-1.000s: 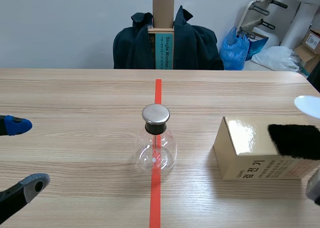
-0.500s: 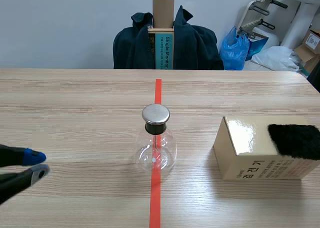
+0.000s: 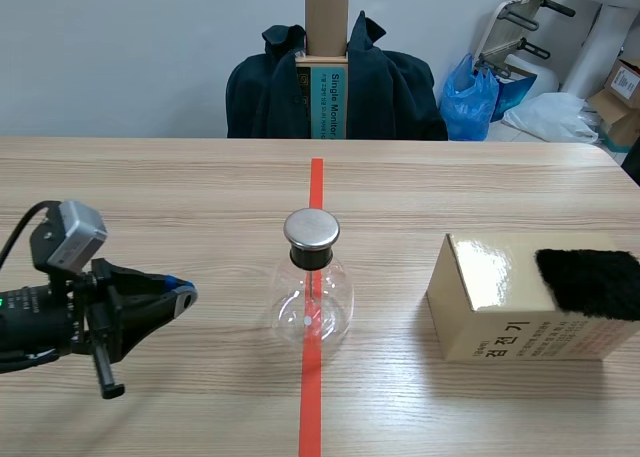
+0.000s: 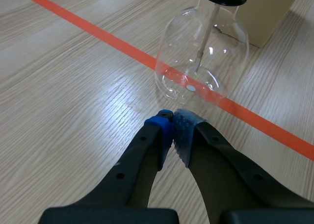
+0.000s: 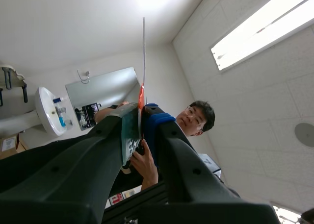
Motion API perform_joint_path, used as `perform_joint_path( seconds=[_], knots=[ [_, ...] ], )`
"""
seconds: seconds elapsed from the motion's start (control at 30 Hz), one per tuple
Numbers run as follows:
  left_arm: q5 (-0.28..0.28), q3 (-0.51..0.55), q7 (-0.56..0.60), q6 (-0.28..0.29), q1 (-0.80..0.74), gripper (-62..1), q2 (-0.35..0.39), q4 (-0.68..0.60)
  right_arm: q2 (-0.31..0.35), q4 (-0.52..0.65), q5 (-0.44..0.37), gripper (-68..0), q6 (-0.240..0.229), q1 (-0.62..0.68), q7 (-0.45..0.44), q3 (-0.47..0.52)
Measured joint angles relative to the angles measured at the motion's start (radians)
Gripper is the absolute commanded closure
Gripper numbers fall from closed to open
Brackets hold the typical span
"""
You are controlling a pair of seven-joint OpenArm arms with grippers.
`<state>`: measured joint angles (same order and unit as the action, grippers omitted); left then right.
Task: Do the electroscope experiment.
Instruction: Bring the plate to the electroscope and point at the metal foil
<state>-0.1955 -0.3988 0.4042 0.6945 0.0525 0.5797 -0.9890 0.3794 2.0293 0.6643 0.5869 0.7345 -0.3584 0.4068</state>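
The electroscope, a clear glass flask (image 3: pixel 310 299) with a round metal cap (image 3: pixel 311 229) and a thin rod inside, stands on the orange-red tape line at the table's middle. My left gripper (image 3: pixel 183 297) lies low to the flask's left, shut on nothing and pointing at it. In the left wrist view its blue pads (image 4: pixel 172 125) meet just short of the flask (image 4: pixel 201 67). My right gripper (image 5: pixel 142 110) is absent from the scene view. It points up at the ceiling, shut on a thin strip (image 5: pixel 143 52) seen edge-on, reddish at its base.
A gold cardboard box (image 3: pixel 500 302) with a black furry pad (image 3: pixel 592 280) on top sits right of the flask. A chair draped in a dark jacket (image 3: pixel 335 87) stands beyond the table's far edge. A person's hand (image 5: pixel 145 164) shows behind the right gripper.
The left gripper went from wide open to shut and swung in from the left edge toward the flask. A white round thing and a grey fingertip at the right edge left the scene view.
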Motion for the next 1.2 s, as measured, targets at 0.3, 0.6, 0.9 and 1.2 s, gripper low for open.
perform_joint_path(
  seconds=[0.3,0.6,0.9,1.2],
  knots=[
    [0.1,-0.108,0.092,-0.013,0.083,-2.1,-0.098,0.136,0.0,0.002,0.077,-0.8,-0.053,-0.039,-0.05,-0.101],
    [0.127,-0.126,0.117,-0.088,0.092,-2.1,-0.129,0.164,0.0,-0.027,0.269,-0.8,-0.049,-0.194,0.068,-0.385],
    [0.154,-0.126,0.117,-0.119,0.092,-2.1,-0.131,0.164,0.0,-0.161,0.383,-0.8,-0.049,-0.277,0.118,-0.61],
    [0.153,-0.126,0.109,-0.137,0.092,-2.1,-0.143,0.164,0.0,-0.33,0.436,-0.8,-0.049,-0.291,0.125,-0.749]
  ],
)
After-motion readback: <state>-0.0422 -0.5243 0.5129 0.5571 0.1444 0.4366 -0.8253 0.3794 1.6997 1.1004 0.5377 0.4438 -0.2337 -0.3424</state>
